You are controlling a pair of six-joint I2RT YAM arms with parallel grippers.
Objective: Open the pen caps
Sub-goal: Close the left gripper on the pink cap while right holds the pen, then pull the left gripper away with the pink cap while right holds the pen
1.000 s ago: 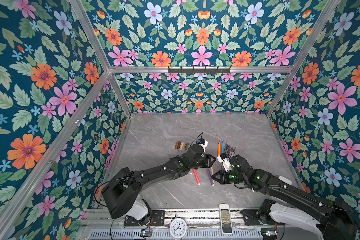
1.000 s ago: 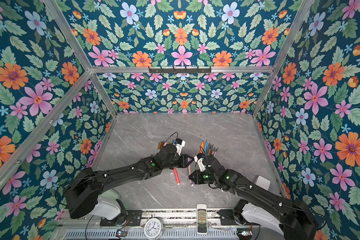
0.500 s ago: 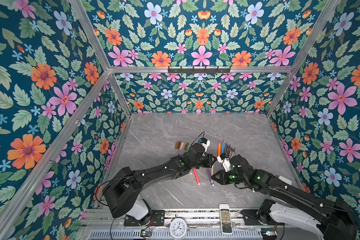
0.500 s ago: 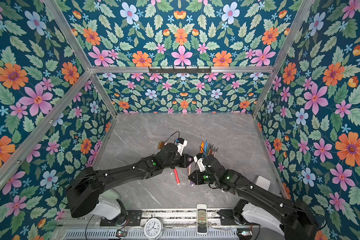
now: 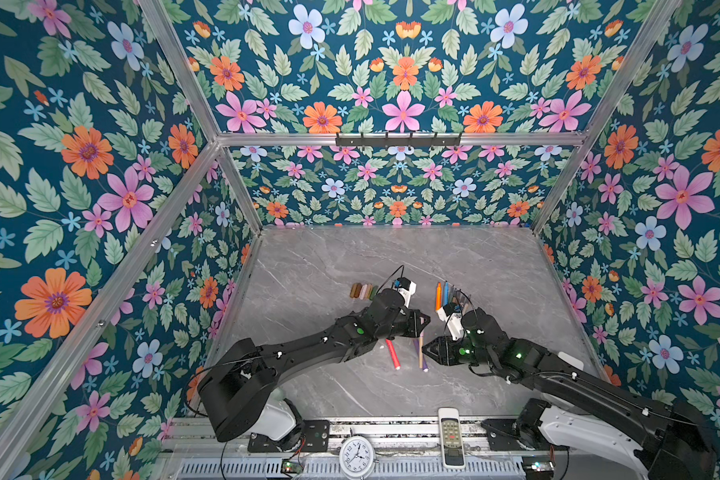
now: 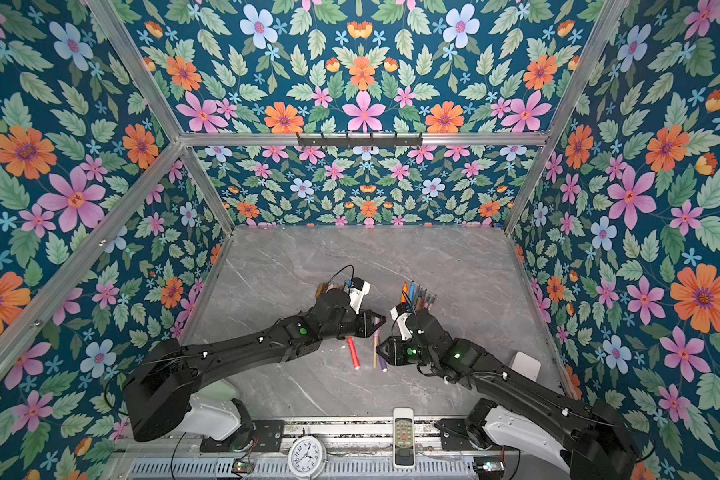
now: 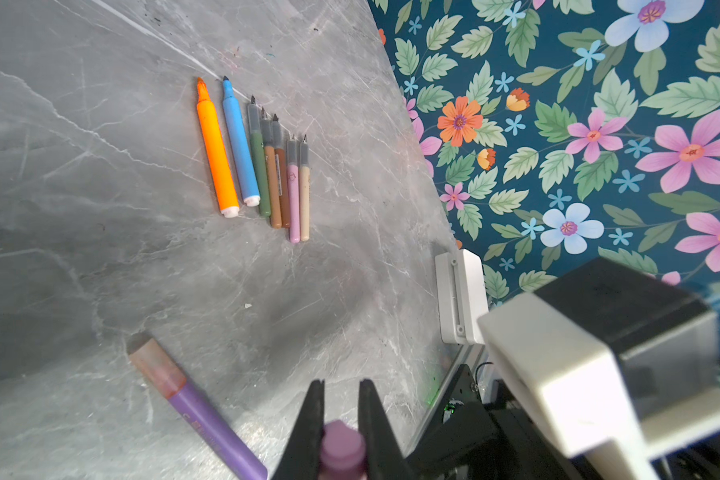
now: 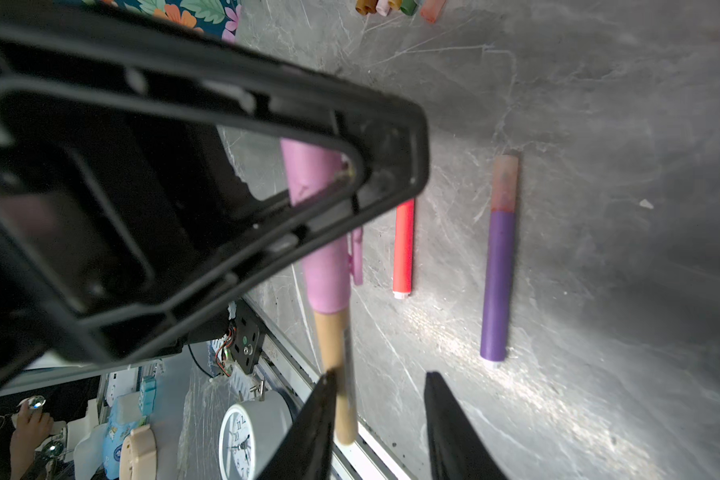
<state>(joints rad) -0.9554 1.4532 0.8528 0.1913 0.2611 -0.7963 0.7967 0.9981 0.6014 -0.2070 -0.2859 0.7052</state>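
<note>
Between the left gripper [image 7: 341, 384] fingers, a pink cap [image 7: 341, 446] is sitting pinched. Its tan pen [image 8: 334, 353] is touching one finger of the right gripper [image 8: 380, 376], jaws standing apart — red pen [image 8: 404, 249] & purple pen [image 8: 497, 282] lying just beyond.

2 black arms [image 5: 316, 345], white bases [image 5: 275, 419], green LEDs [image 5: 360, 331]

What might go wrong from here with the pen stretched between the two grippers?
1. The left gripper pinches only the pink cap, while the right gripper stands open around the tan pen body, which touches just one finger. If the cap slips off, the body would probably drop to the table.
2. The purple pen and red pen lie close by on the table; a dropped body could knock them or roll among them.
</note>
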